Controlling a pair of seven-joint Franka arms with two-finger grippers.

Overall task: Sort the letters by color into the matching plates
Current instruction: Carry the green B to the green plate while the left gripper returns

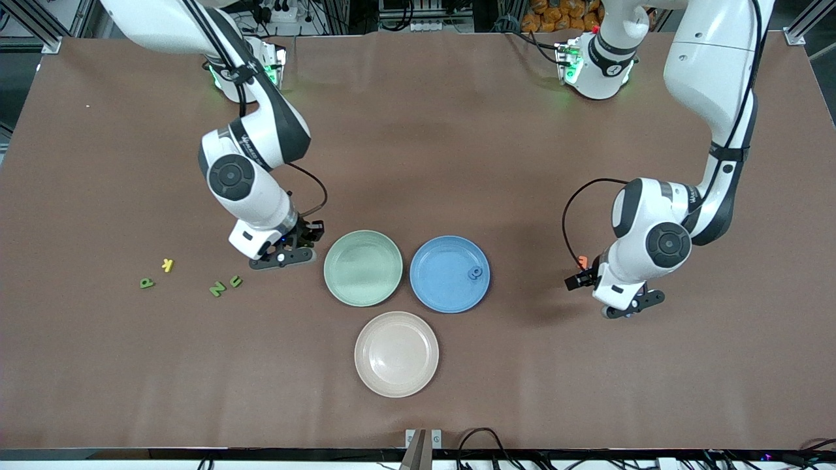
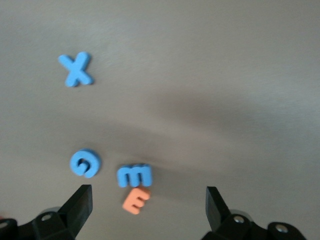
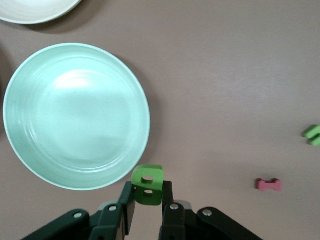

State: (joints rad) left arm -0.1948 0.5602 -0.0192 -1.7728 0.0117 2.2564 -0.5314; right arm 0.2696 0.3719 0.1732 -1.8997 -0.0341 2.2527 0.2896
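Right claw (image 3: 148,207) clamped on green letter (image 3: 148,184) beside mint plate (image 3: 30,165): centre over before release; left claw (image 2: 149,205) apart, mid-right over blue letters.

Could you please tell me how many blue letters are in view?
4: one in the blue plate; X, G and M on the table under the left end effector. More may be hidden.

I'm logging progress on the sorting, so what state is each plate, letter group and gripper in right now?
Green plate: empty.
Blue plate: holds one blue letter.
Cream plate: empty.
Right gripper: shut on a green letter, beside the green plate.
Left gripper: open above blue letters and an orange letter.
Loose green letters, yellow letter: unsorted on the table.
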